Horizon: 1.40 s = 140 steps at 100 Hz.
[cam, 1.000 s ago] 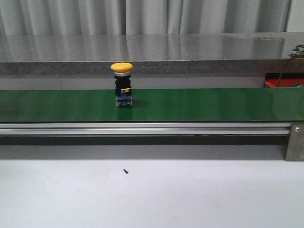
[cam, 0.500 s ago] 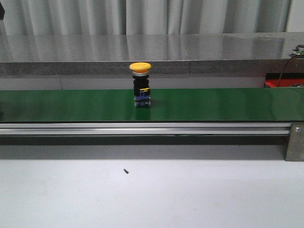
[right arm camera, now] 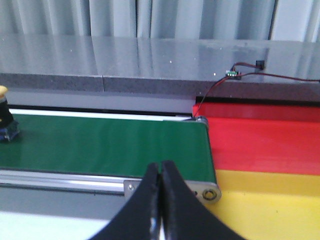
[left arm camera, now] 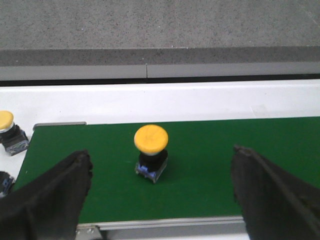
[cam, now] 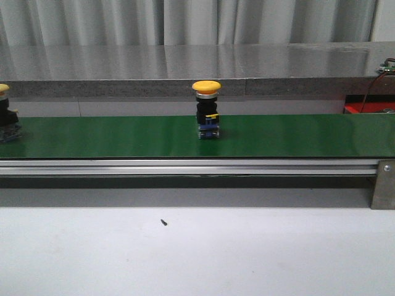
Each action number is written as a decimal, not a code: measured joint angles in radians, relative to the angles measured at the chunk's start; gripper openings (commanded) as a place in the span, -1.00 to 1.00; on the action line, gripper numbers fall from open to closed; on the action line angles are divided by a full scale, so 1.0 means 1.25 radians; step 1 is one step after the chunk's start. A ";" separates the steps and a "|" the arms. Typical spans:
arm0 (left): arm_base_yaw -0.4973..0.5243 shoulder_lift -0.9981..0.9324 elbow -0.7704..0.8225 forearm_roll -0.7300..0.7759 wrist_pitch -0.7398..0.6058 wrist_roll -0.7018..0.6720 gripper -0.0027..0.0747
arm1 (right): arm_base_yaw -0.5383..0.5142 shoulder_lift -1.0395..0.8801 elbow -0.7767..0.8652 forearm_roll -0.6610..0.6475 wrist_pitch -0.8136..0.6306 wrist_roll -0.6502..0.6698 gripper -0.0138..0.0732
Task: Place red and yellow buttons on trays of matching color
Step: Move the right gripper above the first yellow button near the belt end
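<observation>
The yellow button (cam: 206, 111) stands upright on the green belt (cam: 296, 135), about midway along its visible length and nearer the belt's far edge than its near rail. It looks light, rigid and top-heavy: a wide smooth domed cap over a narrower dark body on a small blue base, so it would probably tip if nudged sideways. The boxy dark body below the cap seems the best hold, since the dome would likely slip. The left tool (left arm camera: 160, 195) is spread wide and empty, its fingers either side of the button. The right tool (right arm camera: 161, 200) is pinched closed on nothing, near the belt's end beside the red tray (right arm camera: 265, 140) and yellow tray (right arm camera: 270, 200). A second yellow button (cam: 6, 122) sits at the belt's left end.
</observation>
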<state>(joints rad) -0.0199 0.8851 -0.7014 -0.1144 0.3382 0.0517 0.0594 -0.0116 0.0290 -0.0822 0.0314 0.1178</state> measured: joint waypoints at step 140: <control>0.000 -0.214 0.175 0.013 -0.029 0.001 -0.98 | 0.042 0.963 -0.839 0.139 0.559 -0.094 0.76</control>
<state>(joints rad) -0.0199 0.6178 -0.4829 -0.0975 0.3018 0.0532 0.1116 1.1917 -1.0202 0.0911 0.7306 0.0000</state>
